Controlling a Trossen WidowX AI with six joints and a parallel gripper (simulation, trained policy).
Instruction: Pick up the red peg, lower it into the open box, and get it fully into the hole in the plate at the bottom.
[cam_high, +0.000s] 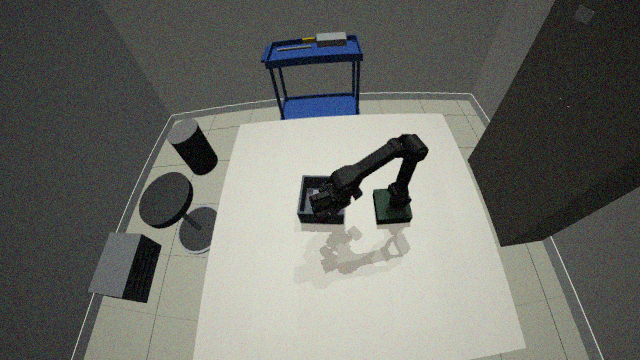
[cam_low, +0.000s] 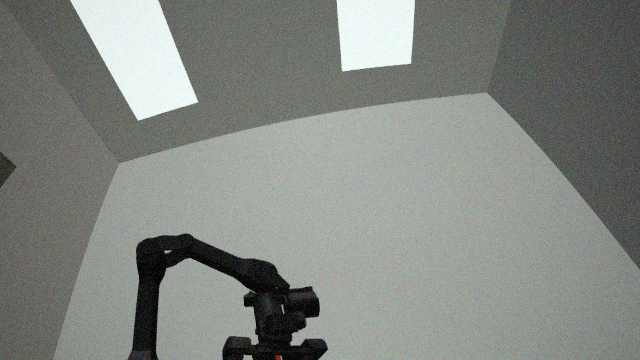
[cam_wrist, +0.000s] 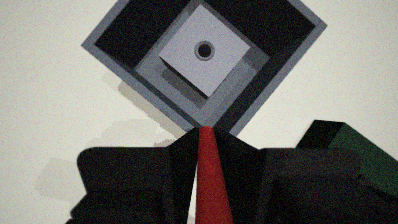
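The red peg (cam_wrist: 211, 180) (cam_low: 278, 357) is between the fingers of my gripper (cam_wrist: 206, 132), which is shut on it. In the wrist view the peg's far end overlaps the near corner of the open box (cam_wrist: 112, 68) (cam_high: 300, 200). Inside the box lies a light square plate (cam_wrist: 185, 55) with a round dark hole near its middle; no peg is in the hole. In the top view the arm's hand hangs over the right part of the box and hides the peg and most of the plate. In the exterior view the fingertips are below the frame.
The arm stands on a dark green base block (cam_high: 392, 215) (cam_wrist: 367, 150) to the right of the box, on the white table (cam_high: 270, 300). A blue cart (cam_high: 320, 107) stands behind the table. A round stool (cam_high: 165, 200) and a dark cylinder (cam_high: 197, 152) stand left of it.
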